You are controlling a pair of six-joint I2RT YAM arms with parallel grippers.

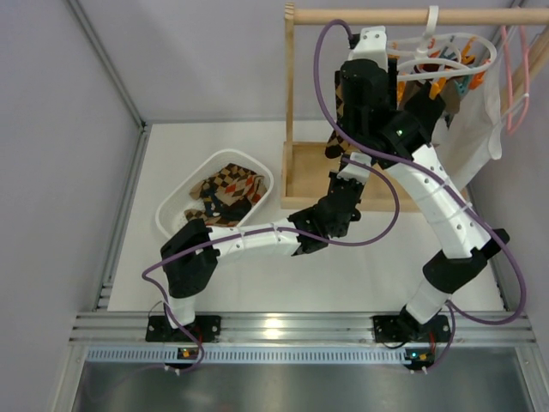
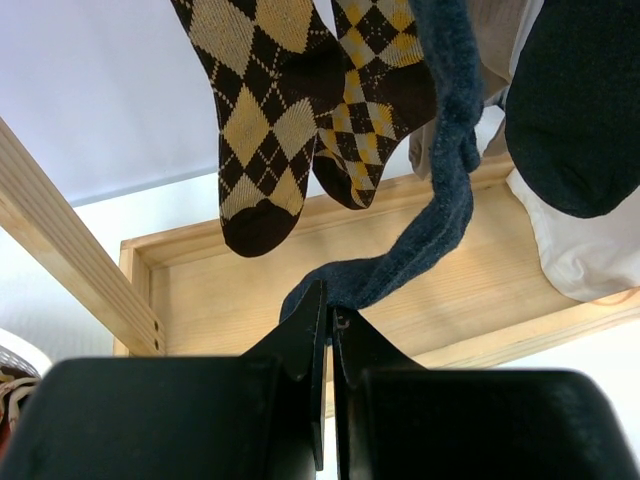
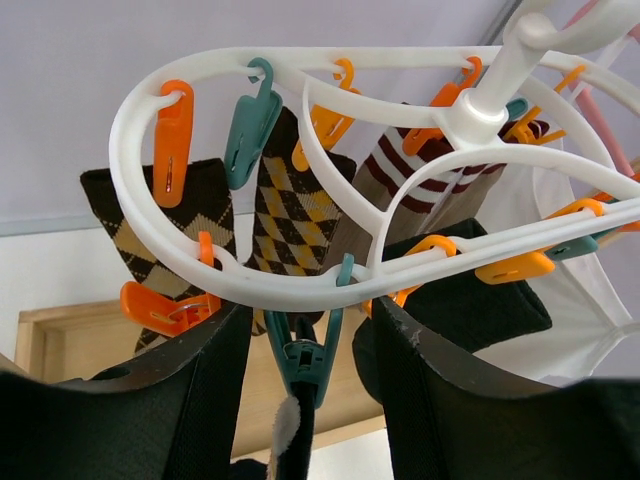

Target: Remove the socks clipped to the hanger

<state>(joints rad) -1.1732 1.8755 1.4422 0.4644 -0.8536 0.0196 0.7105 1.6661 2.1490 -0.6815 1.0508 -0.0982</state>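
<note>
Hanging near the worktop's (image 1: 283, 287) far edge, the navy sock (image 2: 447, 120) is judged light and limp; left gripper (image 2: 328, 300) pinches its toe tight; right gripper (image 3: 305, 322) gapes astride a teal clothespin (image 3: 303, 358).

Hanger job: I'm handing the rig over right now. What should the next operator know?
Left claw: shut on the lower end of the dark blue sock, which hangs from above.
Right claw: open, straddling a teal clothespin on the hanger.
Done: argyle socks lie in the white basket.
To do: the blue one, two hanging argyle socks, a striped sock, a dark sock.
</note>
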